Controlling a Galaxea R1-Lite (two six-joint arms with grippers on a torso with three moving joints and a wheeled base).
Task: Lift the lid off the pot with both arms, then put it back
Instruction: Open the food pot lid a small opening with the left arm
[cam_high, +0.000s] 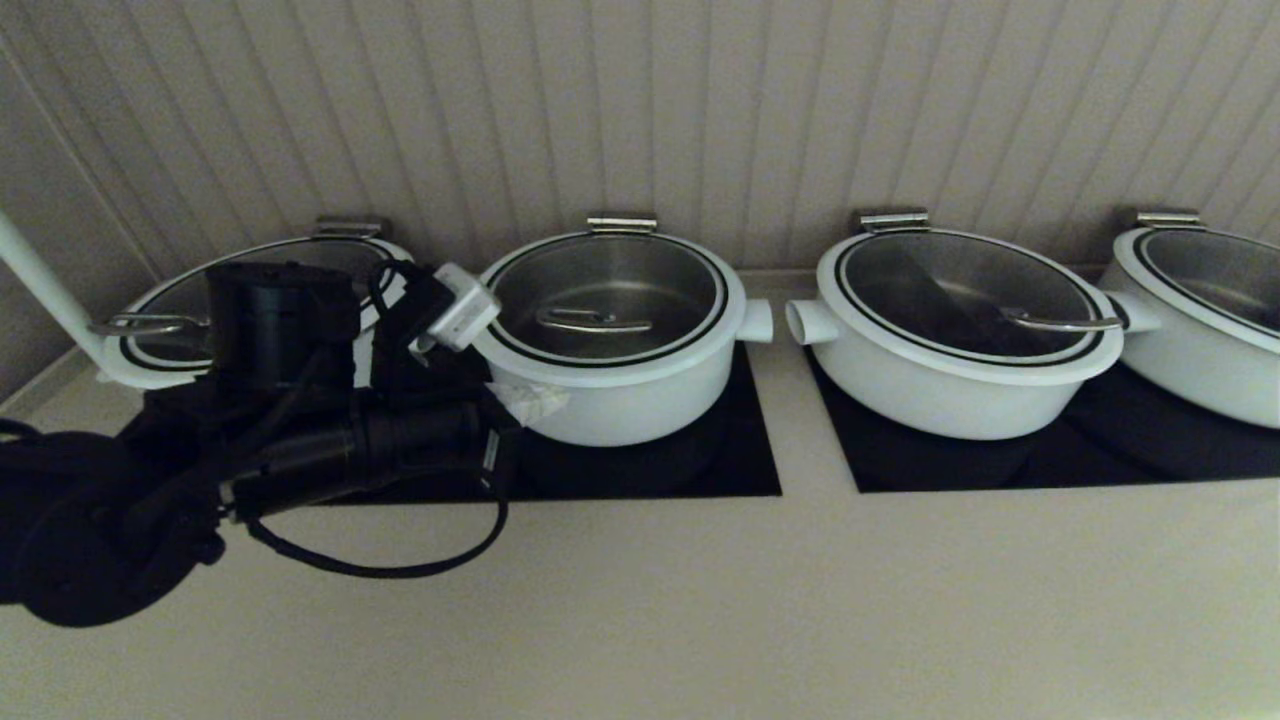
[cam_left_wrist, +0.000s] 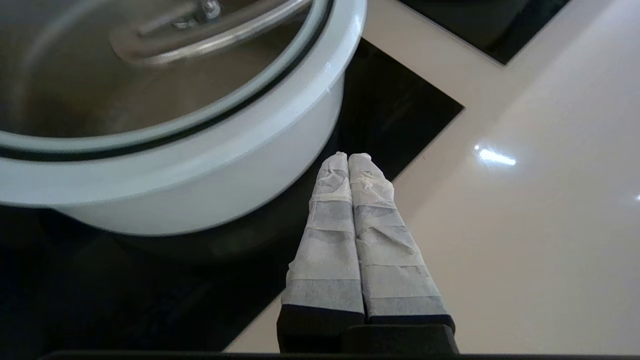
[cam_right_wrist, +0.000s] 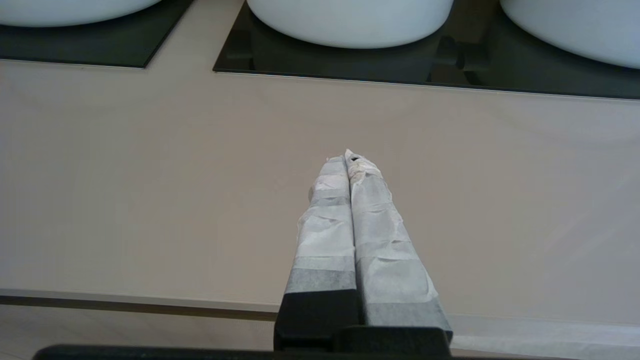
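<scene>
Pot sat on a black hob panel at about 11 o'clock from frame centre in the head view, second in a row of four white pots. Lid was seated on it, steel handle at centre.

Left gripper hung low beside the pot's wall, at its 8 o'clock, fingers pressed together on nothing. Right gripper, likewise clenched and empty, hovered over bare counter, well apart from the pot.

Judged: lift not begun. Both should rise above the rim, part their fingers, then approach the handle from opposite sides and lift level.
</scene>
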